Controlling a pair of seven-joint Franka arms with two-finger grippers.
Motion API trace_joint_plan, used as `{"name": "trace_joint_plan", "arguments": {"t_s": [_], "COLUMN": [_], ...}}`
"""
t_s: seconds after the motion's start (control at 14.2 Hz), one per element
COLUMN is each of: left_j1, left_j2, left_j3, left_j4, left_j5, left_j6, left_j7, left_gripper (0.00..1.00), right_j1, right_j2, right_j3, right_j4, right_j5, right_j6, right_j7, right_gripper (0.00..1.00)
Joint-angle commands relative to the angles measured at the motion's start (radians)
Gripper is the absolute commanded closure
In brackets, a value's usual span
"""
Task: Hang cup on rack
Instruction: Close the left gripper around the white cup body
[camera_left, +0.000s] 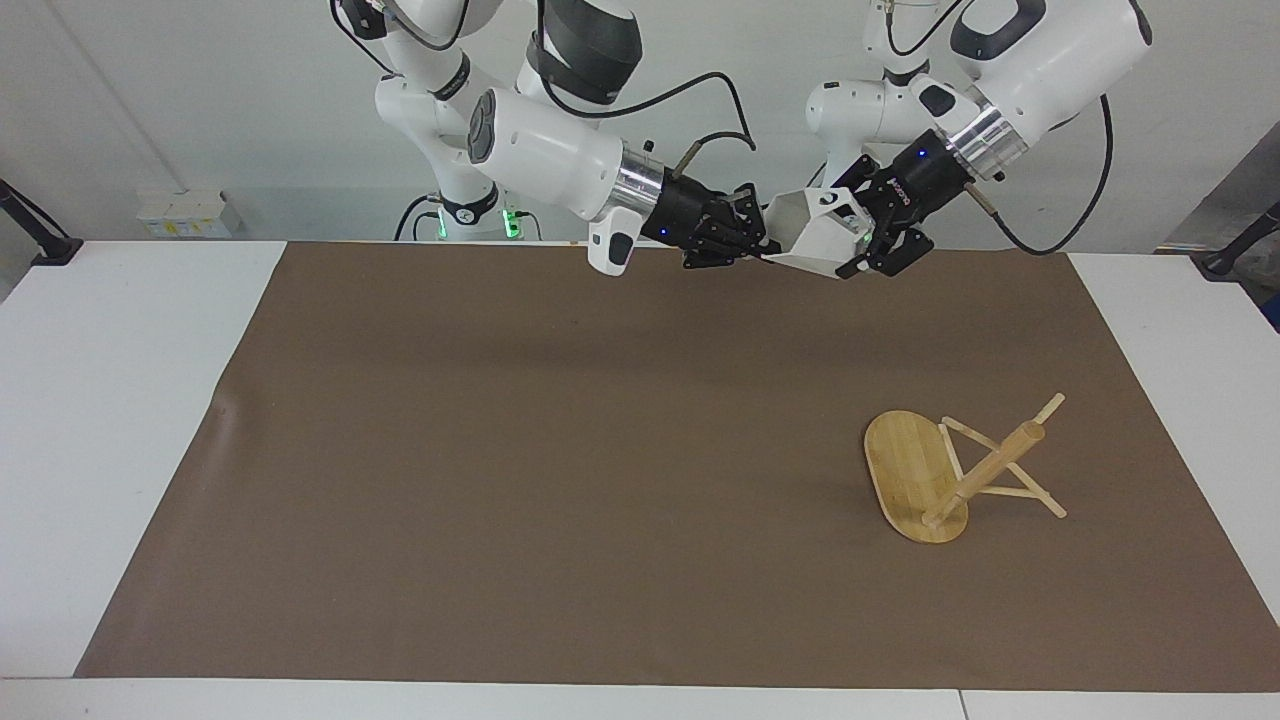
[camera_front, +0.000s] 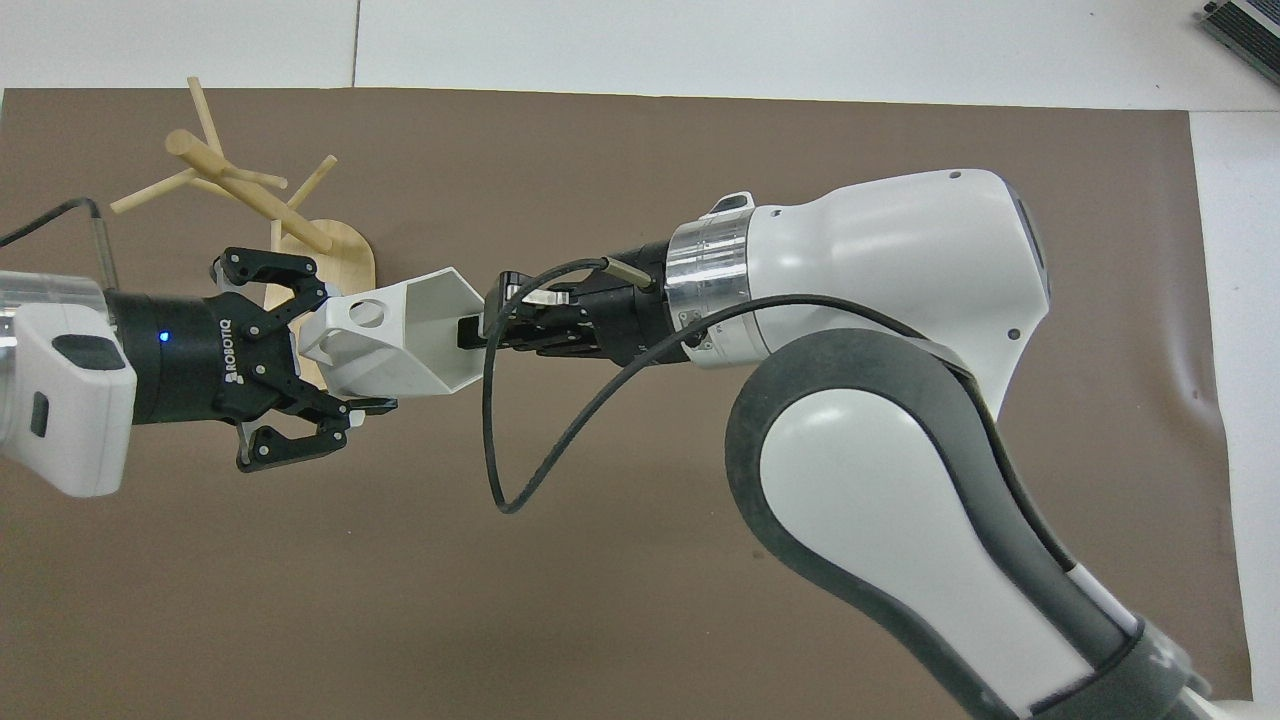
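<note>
**White cup held in the air between both grippers, rack standing on the mat**

We see two white robot arms meeting above the edge of the brown mat (camera_left: 600, 450) nearest the robots. Between them, raised off the desk (camera_left: 120, 420), is the white faceted cup (camera_left: 815, 240). It lies on its side, with its open hexagonal mouth turned toward the right gripper and its base and handle toward the left gripper.

The right gripper (camera_left: 762, 252) is clamped on the cup's rim: one finger reaches into the mouth and the other presses the wall from outside. The left gripper (camera_left: 858, 250) has its fingers drawn in around the cup's base end, one beside the handle with its round hole and the other against the wall facing it. In the overhead view that gripper (camera_front: 345, 350) shows its fingers in contact with the cup (camera_front: 400, 335) on both sides.

The bamboo rack (camera_left: 960, 470) sits on the mat toward the left arm's end of the desk, farther from the robots than the cup and well apart from it. It stands upright: its oval base lies flat on the mat, and the post rises from it with the pegs slanting up.
</note>
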Motion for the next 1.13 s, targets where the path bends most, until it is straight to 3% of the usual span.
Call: {"name": "trace_joint_plan", "arguments": {"t_s": [0.0, 0.07, 0.14, 0.35, 0.42, 0.49, 1.06], "left_j1": [-0.022, -0.021, -0.021, -0.021, -0.019, -0.013, 0.002], "left_j2": [-0.036, -0.036, -0.035, -0.032, -0.030, -0.029, -0.038], "left_j3": [-0.002, 0.000, 0.000, 0.000, 0.001, 0.001, 0.003], "left_j4": [-0.038, -0.038, -0.038, -0.038, -0.038, -0.038, -0.075], "left_j5": [-0.018, -0.016, -0.016, -0.012, -0.007, -0.003, 0.103], "left_j6": [0.058, 0.058, 0.060, 0.084, 0.092, 0.108, 0.147], "left_j7": [-0.063, -0.065, -0.066, -0.091, -0.093, -0.093, -0.292], "left_gripper": [1.00, 1.00, 1.00, 1.00, 1.00, 1.00, 1.00], "right_j1": [-0.005, -0.005, -0.005, -0.005, -0.005, -0.005, -0.019], "right_j2": [-0.001, -0.001, 0.000, 0.000, 0.000, 0.000, -0.003], "right_j3": [0.014, 0.014, 0.014, 0.014, 0.014, 0.014, -0.029], "right_j4": [-0.001, 0.000, -0.001, 0.000, -0.001, -0.003, -0.003], "right_j5": [-0.017, -0.034, -0.051, -0.054, -0.054, -0.054, -0.091], "right_j6": [0.030, 0.030, 0.031, 0.030, 0.030, 0.031, 0.033], "right_j7": [0.036, 0.033, 0.033, 0.030, 0.026, 0.025, 0.022], "right_gripper": [1.00, 1.00, 0.87, 0.76, 0.56, 0.01, 0.00]}}
